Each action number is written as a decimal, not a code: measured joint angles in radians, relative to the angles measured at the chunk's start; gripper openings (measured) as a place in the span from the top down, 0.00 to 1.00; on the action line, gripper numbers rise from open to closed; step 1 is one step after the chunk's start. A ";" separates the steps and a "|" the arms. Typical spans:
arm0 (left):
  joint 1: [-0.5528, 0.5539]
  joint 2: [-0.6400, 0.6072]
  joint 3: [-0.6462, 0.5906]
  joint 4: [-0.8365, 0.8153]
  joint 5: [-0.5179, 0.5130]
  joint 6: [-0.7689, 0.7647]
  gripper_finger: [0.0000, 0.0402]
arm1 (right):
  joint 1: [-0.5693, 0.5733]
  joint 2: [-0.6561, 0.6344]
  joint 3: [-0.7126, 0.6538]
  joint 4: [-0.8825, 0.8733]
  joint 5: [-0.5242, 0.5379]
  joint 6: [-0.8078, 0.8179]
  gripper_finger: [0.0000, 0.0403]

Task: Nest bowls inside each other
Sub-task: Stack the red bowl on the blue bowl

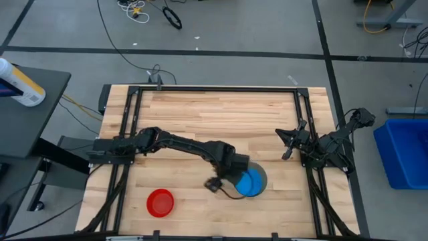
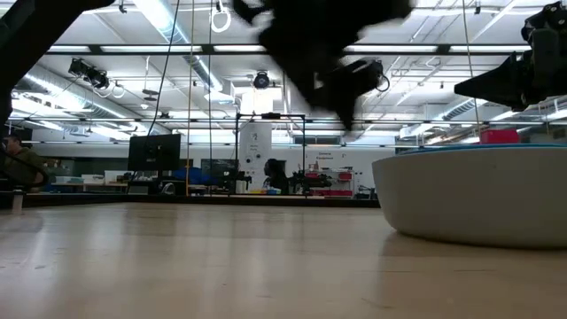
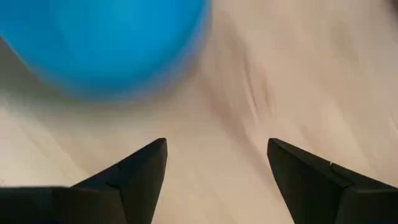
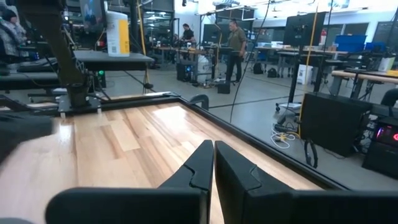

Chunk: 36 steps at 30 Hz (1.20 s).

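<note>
Fingers of the left gripper stand wide apart and empty, just beside the stacked bowls near the table's front edge. The right gripper waits at the right side, fingers together, holding nothing. A light blue bowl sits uppermost in the pale grey one; the placing step appears complete. The red bowl lies well apart, front left, likely the next pick: it calls for a rim grasp. Every bowl sits mouth up; being round, none shows a long axis.
</note>
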 joint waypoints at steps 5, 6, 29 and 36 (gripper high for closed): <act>-0.029 -0.020 -0.152 -0.211 -0.032 -0.135 0.30 | 0.000 0.000 0.000 -0.010 -0.009 0.015 0.94; -0.041 -0.042 -0.195 -0.200 -0.043 -0.149 0.30 | 0.000 0.000 0.000 -0.010 -0.009 0.015 0.94; -0.296 -1.177 -1.444 0.682 -0.115 -0.876 0.32 | 0.000 0.001 0.000 -0.008 -0.009 0.015 0.94; -0.433 -1.164 -1.555 0.846 -0.170 -1.012 0.34 | 0.000 0.001 0.000 -0.008 -0.008 0.026 0.94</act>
